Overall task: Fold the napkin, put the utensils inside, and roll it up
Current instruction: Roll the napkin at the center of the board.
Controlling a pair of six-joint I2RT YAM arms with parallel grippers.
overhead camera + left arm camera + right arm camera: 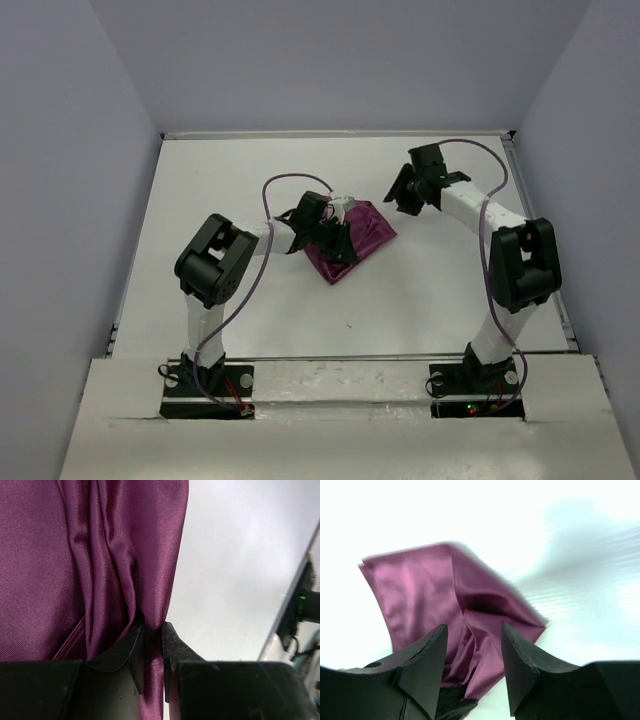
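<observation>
Left hand point(153, 641) is pinched narrow on a gathered pleat of the napkin point(362, 238), cloth bunched right between the jaws, so that side has it. The right hand point(473, 647) stands half wide with nothing in it, hovering just off the napkin's right corner. From its wrist view the plum cloth lies ahead of the jaws, not between them. The napkin sits mid-table point(300, 300) as a rumpled, roughly diamond heap, part of it doubled over, so I judge the fold is the step in hand and it isn't tidy yet. To do it well I'd want the left hand's pinch low and steady as an anchor. Then I'd bring the right hand down onto a single clean corner, not a wad of layers, and draw the cloth taut before laying one edge flat over the other. This satin looks slippery, so a slow pull and a flat set-down matter, or the pleats will stay in. Containers: none anywhere in view, no tray or bin. The napkin is the only thing meant to hold anything, and I can see nothing lying in it. I can't pick out the utensils in any view.
</observation>
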